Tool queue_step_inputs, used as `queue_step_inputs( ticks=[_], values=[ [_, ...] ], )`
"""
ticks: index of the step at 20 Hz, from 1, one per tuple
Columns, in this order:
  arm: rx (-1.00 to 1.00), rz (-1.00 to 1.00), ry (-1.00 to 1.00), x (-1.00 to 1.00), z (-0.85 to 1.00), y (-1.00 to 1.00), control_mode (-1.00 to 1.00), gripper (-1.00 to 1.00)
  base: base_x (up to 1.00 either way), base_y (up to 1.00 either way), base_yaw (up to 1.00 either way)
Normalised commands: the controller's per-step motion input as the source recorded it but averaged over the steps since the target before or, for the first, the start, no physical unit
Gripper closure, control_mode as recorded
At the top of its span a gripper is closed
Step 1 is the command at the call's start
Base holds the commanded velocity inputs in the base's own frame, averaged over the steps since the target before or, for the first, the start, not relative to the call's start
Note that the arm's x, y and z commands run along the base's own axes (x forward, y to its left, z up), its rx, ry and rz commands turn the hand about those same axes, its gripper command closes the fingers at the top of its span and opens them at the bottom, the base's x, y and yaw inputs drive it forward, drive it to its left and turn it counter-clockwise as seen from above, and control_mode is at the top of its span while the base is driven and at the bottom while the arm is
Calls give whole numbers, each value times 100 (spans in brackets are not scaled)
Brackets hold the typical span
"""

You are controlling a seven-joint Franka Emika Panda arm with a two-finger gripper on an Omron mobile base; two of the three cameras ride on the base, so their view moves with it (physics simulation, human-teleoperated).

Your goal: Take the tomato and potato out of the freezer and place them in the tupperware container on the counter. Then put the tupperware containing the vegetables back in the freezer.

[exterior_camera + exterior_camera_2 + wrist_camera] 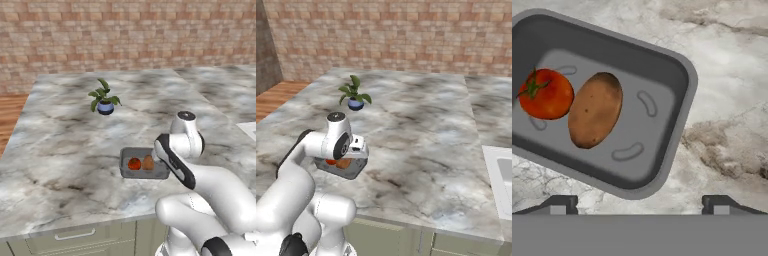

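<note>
The grey tupperware container (pixel 684 95) lies on the marbled counter (pixel 727 60) directly under my hand. Inside it, the red tomato (pixel 546 94) sits beside the brown potato (pixel 595 110), the two nearly touching. My gripper (pixel 639 206) hovers above the container's near rim, open, with nothing between its fingertips (pixel 559 204). From the left base, the container (pixel 122 167) holds the tomato (pixel 134 163) and potato (pixel 148 162) just left of my forearm. From the right base, my gripper (pixel 354 155) hangs over the container (pixel 341 173). The freezer is out of view.
A small plant in a blue pot (pixel 104 102) stands farther back on the counter (pixel 65 130). A white sink (pixel 503 175) sits at the right edge. Pale green drawers (pixel 75 235) run below the front edge, and a brick wall (pixel 125 35) closes the back.
</note>
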Motion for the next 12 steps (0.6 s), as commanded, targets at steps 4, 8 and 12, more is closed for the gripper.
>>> queue_step_inputs(
  ticks=[4,8,12],
  values=[
    [0,-9,0,0,0,-30,-100,-100,0,0,0],
    [4,-7,0,15,-8,-13,-100,-100,0,0,0],
    [6,-5,2,28,-30,-6,-100,-100,0,0,0]
  ],
)
